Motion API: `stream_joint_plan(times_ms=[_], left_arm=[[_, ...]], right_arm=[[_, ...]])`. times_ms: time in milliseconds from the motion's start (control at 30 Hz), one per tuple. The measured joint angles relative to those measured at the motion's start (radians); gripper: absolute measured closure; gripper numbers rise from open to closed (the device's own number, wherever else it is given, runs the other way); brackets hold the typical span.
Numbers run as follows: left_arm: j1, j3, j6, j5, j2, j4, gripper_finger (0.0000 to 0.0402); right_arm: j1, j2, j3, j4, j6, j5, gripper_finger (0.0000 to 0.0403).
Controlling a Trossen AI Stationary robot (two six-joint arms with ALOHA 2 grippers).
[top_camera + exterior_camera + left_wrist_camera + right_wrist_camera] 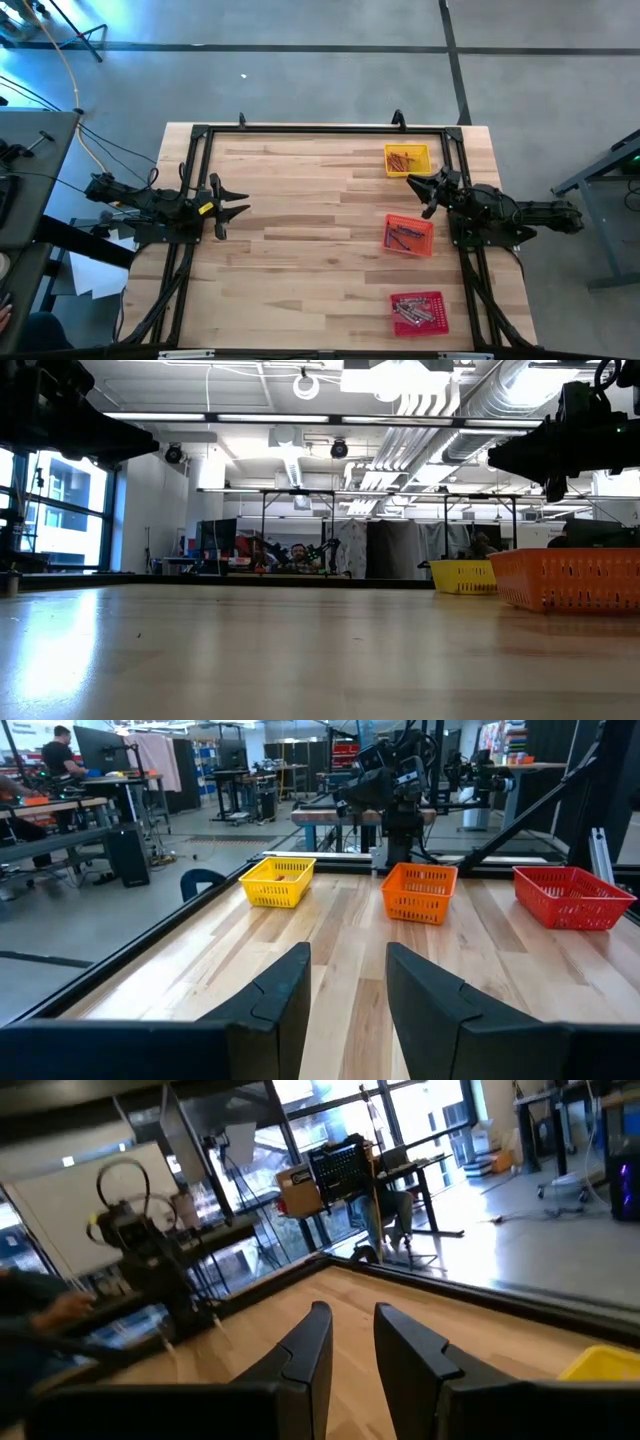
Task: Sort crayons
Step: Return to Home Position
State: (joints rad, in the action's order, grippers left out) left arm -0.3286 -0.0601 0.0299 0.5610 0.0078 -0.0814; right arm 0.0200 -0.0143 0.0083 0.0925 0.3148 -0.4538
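Right gripper (420, 195) hangs with its fingers apart and nothing between them, high over the table by the yellow tray's near edge. The crayons (405, 160) lie in three heaps: orange-red sticks in the yellow tray, dark ones in the orange tray, and a mixed pile in the red tray (443, 300) on the orange tray's near side. No loose stick shows on the table (300, 250). By my read the sorting is done and this is the retreat to rest. The right gripper is already well clear above the tray walls. Left gripper (238, 205) waits well across the table from the orange tray, fingers spread and empty. I can read no brand, label or lettering anywhere.
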Motion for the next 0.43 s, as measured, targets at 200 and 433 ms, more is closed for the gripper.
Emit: stream_joint_plan(times_ms=[200,433], left_arm=[[0.000,0.000,0.000,0.000,0.000,0.000,0.0284],[0.000,0.000,0.000,0.000,0.000,0.000,0.0284]], right_arm=[[0.000,0.000,0.002,-0.027,-0.104,-0.003,0.0329],[0.000,0.000,0.002,-0.029,-0.008,-0.002,0.0329]])
